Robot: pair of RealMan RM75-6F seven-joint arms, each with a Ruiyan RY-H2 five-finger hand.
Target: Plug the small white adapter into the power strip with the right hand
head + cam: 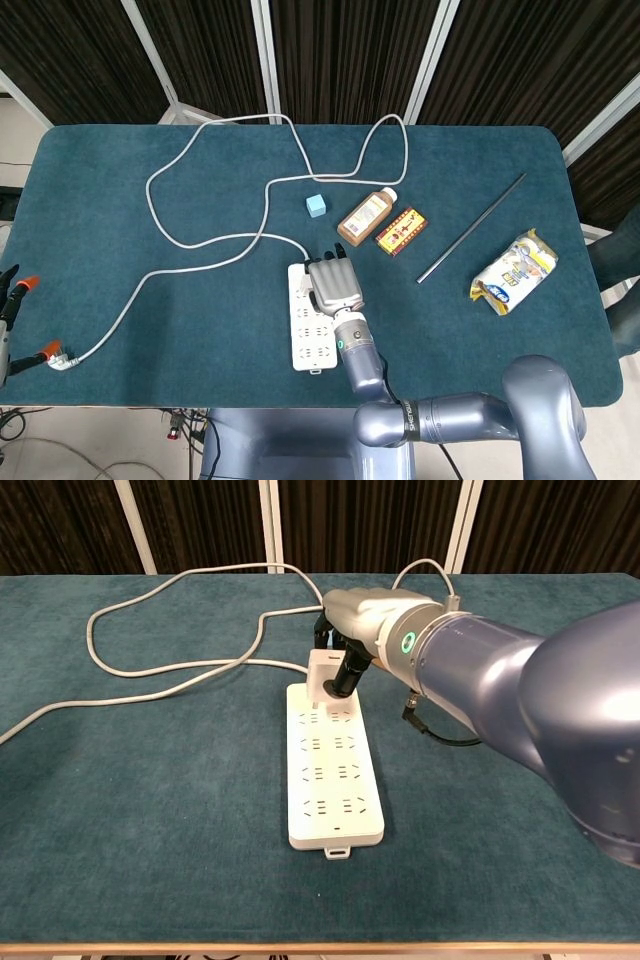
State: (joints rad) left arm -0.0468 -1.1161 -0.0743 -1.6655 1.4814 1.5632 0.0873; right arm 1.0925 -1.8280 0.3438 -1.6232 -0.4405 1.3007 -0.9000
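A white power strip (335, 770) (303, 335) lies lengthwise near the table's front, its grey cord (200, 243) looping to the back. My right hand (352, 635) (333, 284) hovers over the strip's far end and grips the small white adapter (324, 676). The adapter's prongs point down at the far sockets, touching or just above them; I cannot tell which. In the head view the hand hides the adapter. My left hand shows at the head view's left edge.
Behind the strip lie a small blue cube (317, 206), a brown bottle (366, 216) and a red-yellow box (401, 231). A dark rod (471, 228) and a snack packet (514, 272) sit at the right. The cord's plug (58, 357) rests at the front left edge.
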